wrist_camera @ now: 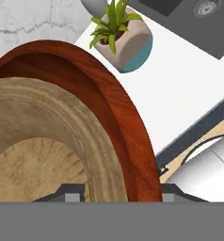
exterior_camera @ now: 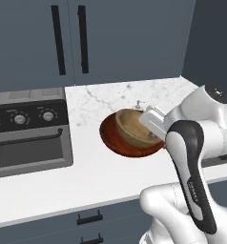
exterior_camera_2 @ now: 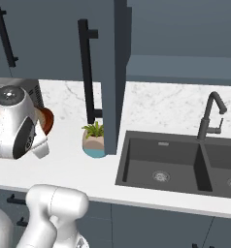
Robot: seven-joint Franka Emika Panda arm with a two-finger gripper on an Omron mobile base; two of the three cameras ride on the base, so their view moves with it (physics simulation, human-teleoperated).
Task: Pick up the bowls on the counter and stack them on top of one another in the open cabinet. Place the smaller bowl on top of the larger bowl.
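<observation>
Hand view looks straight down along the pincer (wrist_camera: 113,190) onto the two wooden bowls: the smaller bowl (wrist_camera: 43,141), light tan and deep, sits inside the larger bowl (wrist_camera: 118,108), the glossy reddish-brown one, so the pair is already nested and held up above the desk (wrist_camera: 180,94) rather than in the cabinet. The fingertips straddle the near walls of both bowls, one pad inside the tan bowl and one outside the red rim; the jaws stand partly closed across those walls and appear clamped on the rims of the two together. A teal-and-pink plant pot (wrist_camera: 128,42) stands just beyond the red rim, with the dark sink (wrist_camera: 189,19) behind it.

In the left base view the stack (exterior_camera: 132,131) is held above the marble desk to the right of the oven (exterior_camera: 29,136), with the hand at its right edge. The right base view shows the cabinet door (exterior_camera_2: 105,72) swung open and the shelf (exterior_camera_2: 180,68) above the sink.

Both bowls look stiff and light, the red one polished and likely slippery. A pinch across the rim walls seems the natural hold; kept level, the inner bowl should ride along.
</observation>
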